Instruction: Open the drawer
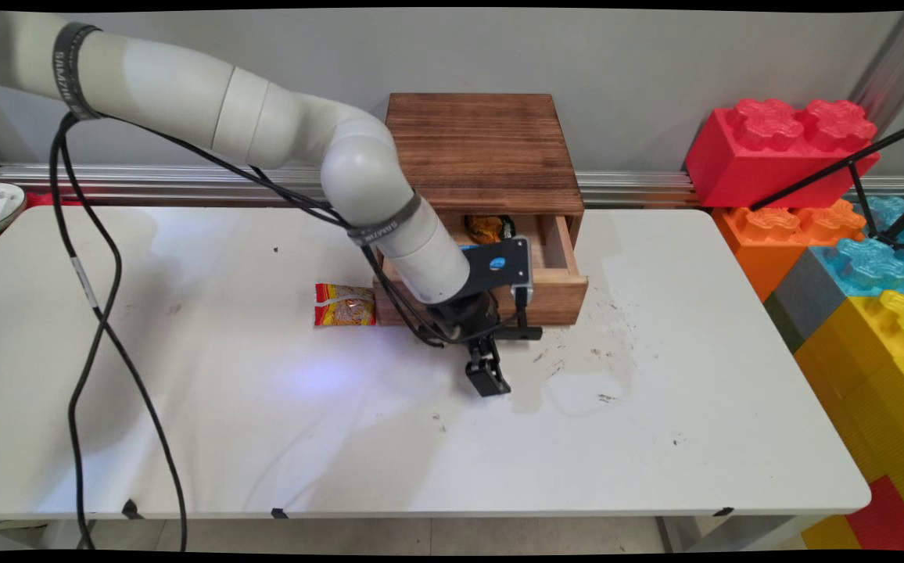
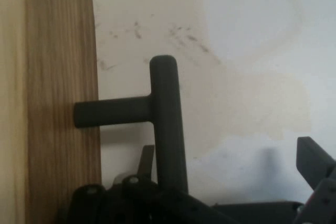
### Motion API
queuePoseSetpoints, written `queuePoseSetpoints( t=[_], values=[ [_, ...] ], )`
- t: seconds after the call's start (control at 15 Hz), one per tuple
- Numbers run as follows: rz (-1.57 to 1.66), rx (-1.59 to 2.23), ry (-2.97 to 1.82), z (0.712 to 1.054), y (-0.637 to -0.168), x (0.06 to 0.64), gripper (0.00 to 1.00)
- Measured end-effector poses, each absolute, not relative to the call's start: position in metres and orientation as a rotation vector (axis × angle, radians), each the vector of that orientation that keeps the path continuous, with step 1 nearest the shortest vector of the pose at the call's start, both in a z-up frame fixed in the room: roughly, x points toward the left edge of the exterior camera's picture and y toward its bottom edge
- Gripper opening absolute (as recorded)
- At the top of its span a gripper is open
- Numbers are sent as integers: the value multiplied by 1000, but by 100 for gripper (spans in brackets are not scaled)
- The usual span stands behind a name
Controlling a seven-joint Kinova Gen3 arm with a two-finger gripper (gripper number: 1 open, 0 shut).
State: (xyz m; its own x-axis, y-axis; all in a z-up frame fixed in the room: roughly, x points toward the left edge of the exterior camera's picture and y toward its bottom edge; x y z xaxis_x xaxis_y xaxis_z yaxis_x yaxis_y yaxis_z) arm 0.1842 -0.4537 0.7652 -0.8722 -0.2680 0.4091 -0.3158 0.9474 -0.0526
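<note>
Gripper [image 1: 488, 374] hangs low at 6 o'clock of brown wooden drawer box [image 1: 483, 156], around black T-shaped drawer handle [image 2: 157, 111]. Fingers [image 2: 315, 163] spread, holding nothing. Drawer [image 1: 554, 293] open, orange snack packet [image 1: 487, 227] inside. Red-yellow snack packet [image 1: 344, 304] on white surface [image 1: 655, 438] at box's 9 o'clock. Risk: sideways motion could knock handle, shift box.

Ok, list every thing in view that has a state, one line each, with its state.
Drawer: pulled partway out of the wooden box.
Drawer handle: between the open fingers, not gripped.
End effector: open, around the handle, holding nothing.
Orange packet: lying inside the open drawer.
Red snack packet: flat on the table, left of the box.
</note>
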Motion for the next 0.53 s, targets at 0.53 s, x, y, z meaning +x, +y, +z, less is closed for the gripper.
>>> queuePoseSetpoints(
  t=[0.53],
  values=[
    [117,423,-2680,769,-411,166,100]
  ],
)
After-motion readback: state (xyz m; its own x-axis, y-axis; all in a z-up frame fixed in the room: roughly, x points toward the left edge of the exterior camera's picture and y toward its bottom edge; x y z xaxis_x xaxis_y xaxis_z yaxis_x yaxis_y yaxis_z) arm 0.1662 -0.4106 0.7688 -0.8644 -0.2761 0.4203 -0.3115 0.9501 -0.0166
